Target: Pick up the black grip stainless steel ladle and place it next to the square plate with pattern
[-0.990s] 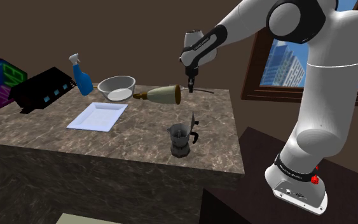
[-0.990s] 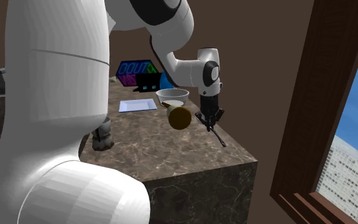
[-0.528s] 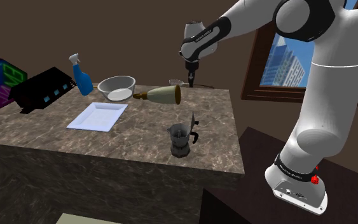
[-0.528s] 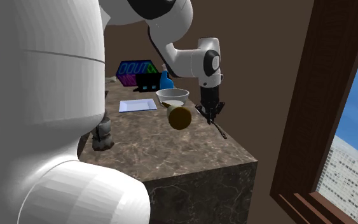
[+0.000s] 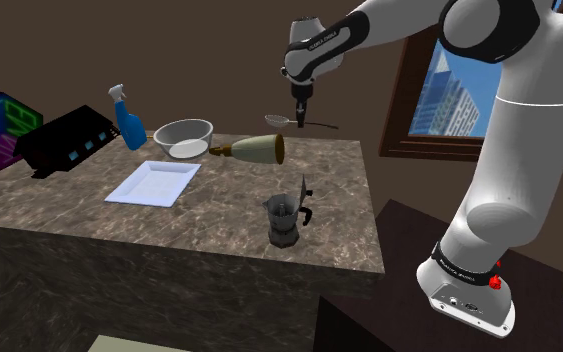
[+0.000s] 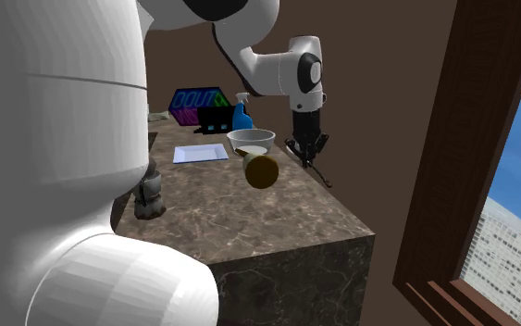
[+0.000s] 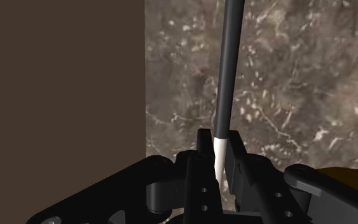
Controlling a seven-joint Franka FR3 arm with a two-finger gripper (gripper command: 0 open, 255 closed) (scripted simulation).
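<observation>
We've got a dark marble counter (image 5: 219, 215) in a brown-walled room with a window (image 5: 434, 95). A tipped-over bottle (image 5: 254, 149) and a bowl sit near the gripper (image 5: 300, 112), a moka pot at the front edge. Its fingers (image 7: 238, 162) are clamped on the ladle (image 5: 277, 120), which hangs over the counter's far edge, well apart from the white plate (image 5: 153, 183).

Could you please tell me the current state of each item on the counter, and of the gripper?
ladle: held, lifted off the counter
gripper: shut on the ladle's handle
square plate: flat on the counter, empty
bowl: upright
spray bottle: upright
brown bottle: lying on its side
moka pot: upright
</observation>
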